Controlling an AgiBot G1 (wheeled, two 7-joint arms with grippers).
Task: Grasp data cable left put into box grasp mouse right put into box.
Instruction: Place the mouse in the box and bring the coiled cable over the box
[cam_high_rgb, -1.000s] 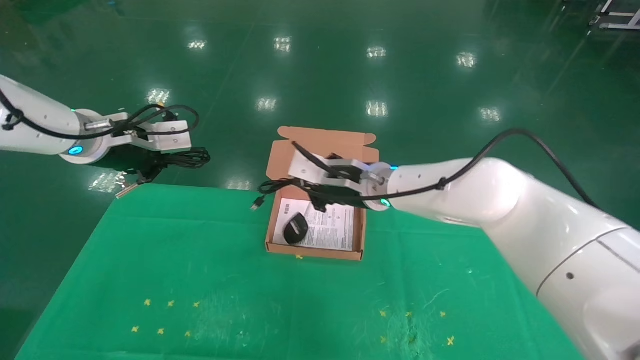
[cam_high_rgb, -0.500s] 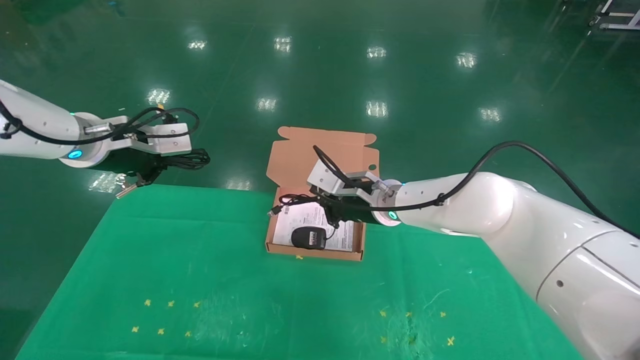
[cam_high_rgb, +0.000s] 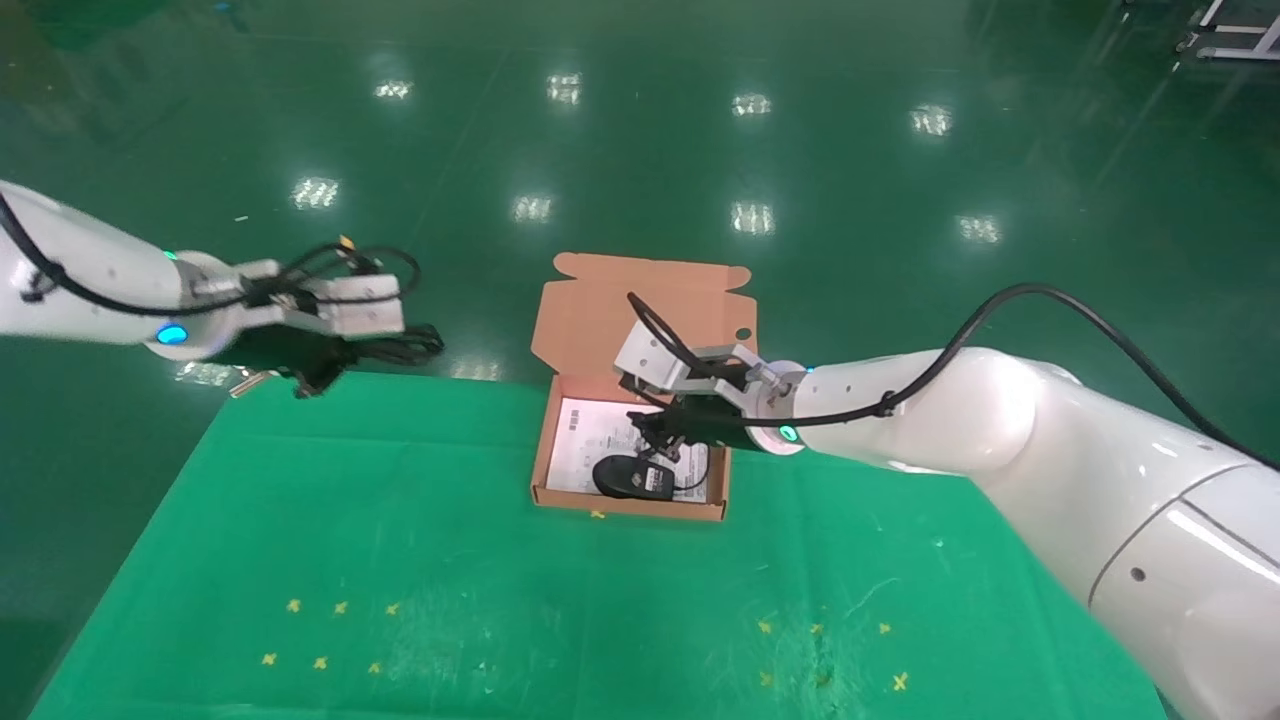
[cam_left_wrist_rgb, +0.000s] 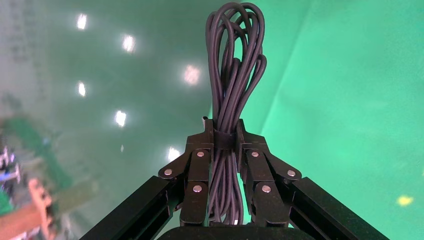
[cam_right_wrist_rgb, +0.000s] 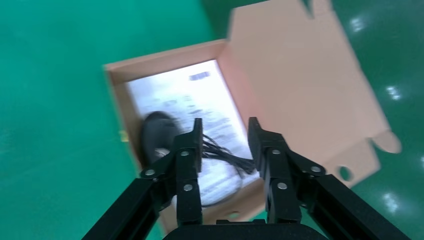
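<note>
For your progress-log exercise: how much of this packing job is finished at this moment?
Done: the mouse lies in the box, and the right gripper is open above it. In hand: the left gripper clamps the data cable beyond the table's far left corner. Left: putting that cable into the box.

The white sheet (cam_high_rgb: 600, 440) in the box (cam_high_rgb: 640, 300) has small print, too tiny to read.
</note>
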